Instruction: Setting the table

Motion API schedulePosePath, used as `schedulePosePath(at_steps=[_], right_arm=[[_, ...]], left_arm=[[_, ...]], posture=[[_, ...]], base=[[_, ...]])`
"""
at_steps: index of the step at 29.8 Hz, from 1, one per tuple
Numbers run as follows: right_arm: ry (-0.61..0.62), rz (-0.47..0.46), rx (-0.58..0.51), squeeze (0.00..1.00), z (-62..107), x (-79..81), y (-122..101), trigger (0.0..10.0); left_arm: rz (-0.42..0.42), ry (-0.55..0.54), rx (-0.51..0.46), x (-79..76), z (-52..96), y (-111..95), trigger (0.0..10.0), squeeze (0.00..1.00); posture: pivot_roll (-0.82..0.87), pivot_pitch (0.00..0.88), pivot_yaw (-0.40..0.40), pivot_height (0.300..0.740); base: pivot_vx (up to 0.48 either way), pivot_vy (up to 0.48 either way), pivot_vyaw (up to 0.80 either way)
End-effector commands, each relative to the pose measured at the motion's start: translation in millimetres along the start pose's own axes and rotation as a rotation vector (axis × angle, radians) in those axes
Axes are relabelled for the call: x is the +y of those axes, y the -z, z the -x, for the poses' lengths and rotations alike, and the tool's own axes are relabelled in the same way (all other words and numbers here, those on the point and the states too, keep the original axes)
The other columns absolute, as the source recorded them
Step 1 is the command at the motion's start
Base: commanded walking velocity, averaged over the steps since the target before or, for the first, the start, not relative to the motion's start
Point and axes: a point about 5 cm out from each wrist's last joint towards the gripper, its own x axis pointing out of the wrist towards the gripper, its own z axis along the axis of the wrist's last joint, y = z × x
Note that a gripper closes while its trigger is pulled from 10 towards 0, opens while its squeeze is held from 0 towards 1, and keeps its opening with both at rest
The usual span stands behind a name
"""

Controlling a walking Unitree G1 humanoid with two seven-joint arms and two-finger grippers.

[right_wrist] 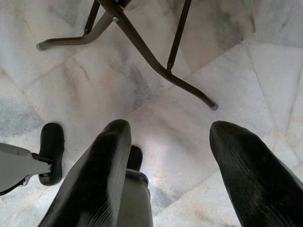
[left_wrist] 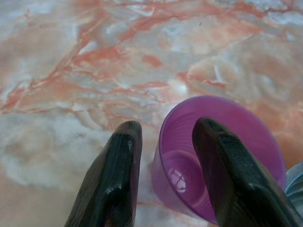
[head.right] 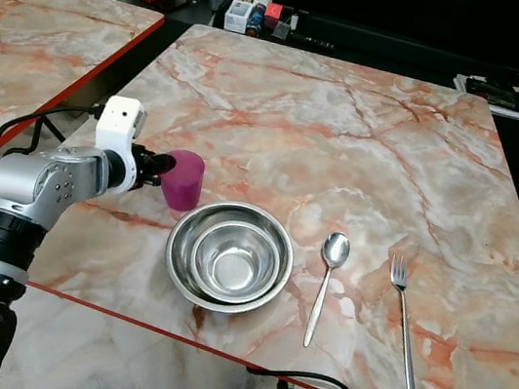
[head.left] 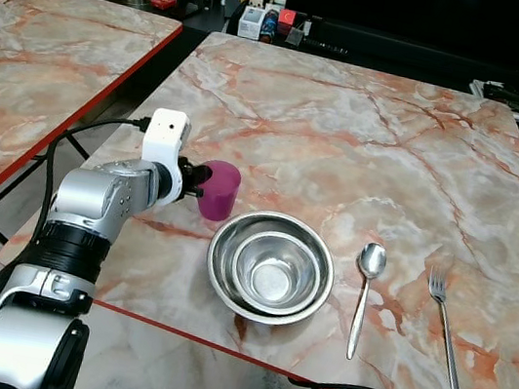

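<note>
Cup: translucent purple plastic cup (head.left: pixel 220 189) standing upright on the marble surface (head.left: pixel 366 142), just beside nested steel bowls (head.left: pixel 271 266).
Left gripper (left_wrist: pixel 163 156): fingers pinching the cup's rim, one inside.
Right gripper (right_wrist: pixel 173 175): fingers hanging wide apart.

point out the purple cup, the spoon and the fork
purple cup (head.left: pixel 219 191): left eye view, on its side wall
spoon (head.left: pixel 371 261): left eye view, on its bowl
fork (head.right: pixel 404 325): right eye view, midway along its handle

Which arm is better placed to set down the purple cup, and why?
The left. Its gripper already straddles the purple cup's rim beside the steel bowls, while the right gripper hangs open over the floor.
</note>
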Motion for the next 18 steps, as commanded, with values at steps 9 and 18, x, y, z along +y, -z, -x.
schedulePosePath(at_steps=[9, 18], right_arm=[[0.011, -0.017, 0.008, 0.00, 0.1, -2.2, 1, 10.0], [0.012, -0.016, 0.007, 0.00, 0.4, -3.4, 2, 10.0]], left_arm=[[-0.004, 0.000, -0.117, -0.8, 10.3, -25, 10.0, 0.98], [-0.078, -0.349, -0.569, 38.7, 56.5, -54, 10.0, 0.00]], posture=[[0.14, 0.075, -0.037, 0.715], [0.14, 0.082, -0.045, 0.715]], base=[[0.000, 0.000, 0.00], [0.000, 0.000, 0.00]])
